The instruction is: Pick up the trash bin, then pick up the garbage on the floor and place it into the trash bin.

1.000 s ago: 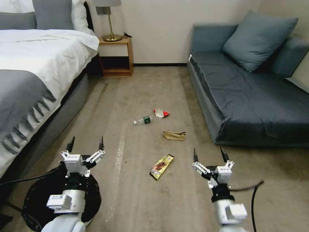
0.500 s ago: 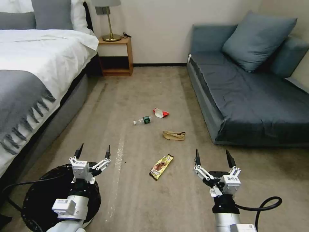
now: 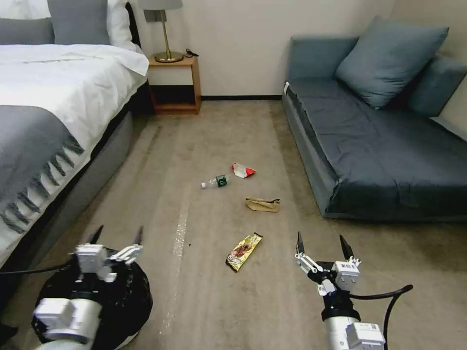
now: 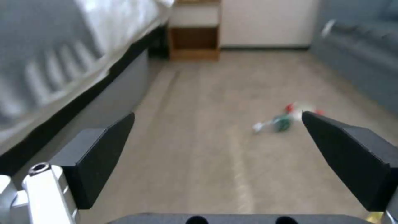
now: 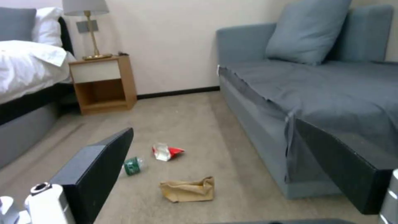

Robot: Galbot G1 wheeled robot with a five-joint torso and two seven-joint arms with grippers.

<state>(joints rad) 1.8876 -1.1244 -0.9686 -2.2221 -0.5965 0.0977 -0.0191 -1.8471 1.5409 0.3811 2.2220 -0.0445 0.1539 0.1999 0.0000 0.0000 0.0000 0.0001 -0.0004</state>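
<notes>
The trash bin [image 3: 132,297], a low round bin lined with a black bag, stands on the carpet at the near left. My left gripper [image 3: 118,232] hovers open above its far edge. My right gripper [image 3: 321,240] is open at the near right, holding nothing. The garbage lies ahead on the floor. A gold-brown wrapper [image 3: 243,251] is nearest, with a crumpled brown paper bag [image 3: 263,204] [image 5: 188,189] beyond it. Farthest are a clear green-label bottle [image 3: 216,182] [image 4: 275,123] [image 5: 133,165] and a red-and-white packet [image 3: 242,170] [image 5: 166,151].
A bed [image 3: 53,112] with a grey throw runs along the left. A blue-grey sofa [image 3: 384,146] lines the right. A wooden nightstand [image 3: 176,82] with a lamp stands against the back wall. A carpet strip runs between bed and sofa.
My left arm has swung left and drawn back over the bin, still open. My right gripper dropped slightly toward me, then held still. The garbage has not moved.
</notes>
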